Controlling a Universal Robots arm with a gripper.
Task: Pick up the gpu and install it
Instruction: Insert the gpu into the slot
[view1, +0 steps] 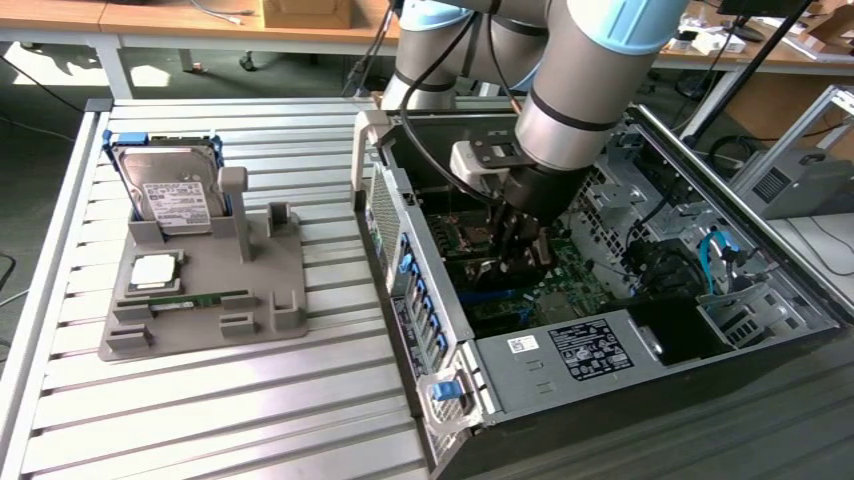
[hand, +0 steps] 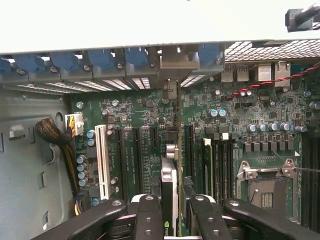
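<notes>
In the wrist view the gpu (hand: 178, 130) stands edge-on between my fingers (hand: 149, 216), a thin dark card reaching down over the green motherboard (hand: 140, 115). Its silver end bracket (hand: 172, 67) lies against the case's rear slot openings. My gripper (hand: 176, 220) is shut on the card's near end. The card stands well to the right of the white slot (hand: 102, 160), with black slots between them; I cannot tell whether it is seated. In the exterior view my gripper (view1: 523, 255) reaches down inside the open computer case (view1: 534, 350), with the card largely hidden behind it.
A grey fixture (view1: 274, 315) on the slatted table holds a hard drive (view1: 167, 195), a processor chip (view1: 154, 270) and a green RAM stick (view1: 200, 300). Inside the case are the CPU socket (hand: 265, 185), RAM slots (hand: 220, 165) and a cable bundle (hand: 55, 137).
</notes>
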